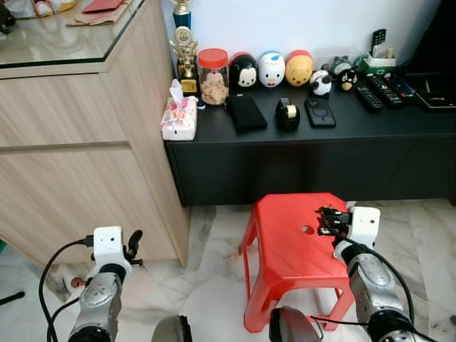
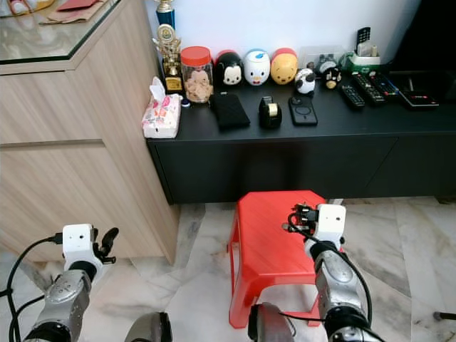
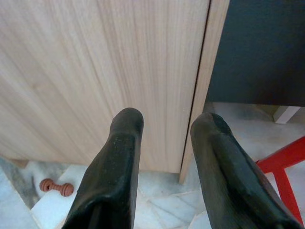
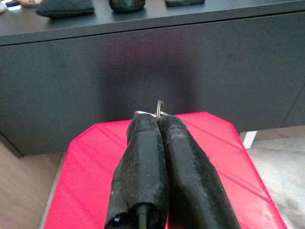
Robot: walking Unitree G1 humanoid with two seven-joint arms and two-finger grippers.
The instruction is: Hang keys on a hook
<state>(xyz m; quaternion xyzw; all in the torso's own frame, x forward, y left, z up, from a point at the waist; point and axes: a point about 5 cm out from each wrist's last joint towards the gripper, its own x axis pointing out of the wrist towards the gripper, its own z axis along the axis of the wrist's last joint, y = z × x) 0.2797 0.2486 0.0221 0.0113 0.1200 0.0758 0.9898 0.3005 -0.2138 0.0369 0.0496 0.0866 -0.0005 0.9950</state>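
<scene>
— How much of the keys (image 4: 158, 110) can be made out?
— Little. In the right wrist view only a thin metal ring pokes out past the tips of the right pincer (image 4: 157, 120), whose two black fingers are pressed together on it; the rest is hidden between them. The head views show just a small dark tangle at that pincer, too small to read.
— And where is that?
— Above the red stool (image 1: 285, 242), near its far right corner, in front of the black bench (image 1: 313, 153).
— What does the left wrist view add?
— The left pincer (image 3: 167, 125), fingers parted and holding nothing, faces the wooden cabinet (image 3: 95, 71). A small reddish dumbbell-shaped toy (image 3: 56, 186) lies on the marble floor (image 1: 214, 285) at the cabinet's foot.
</scene>
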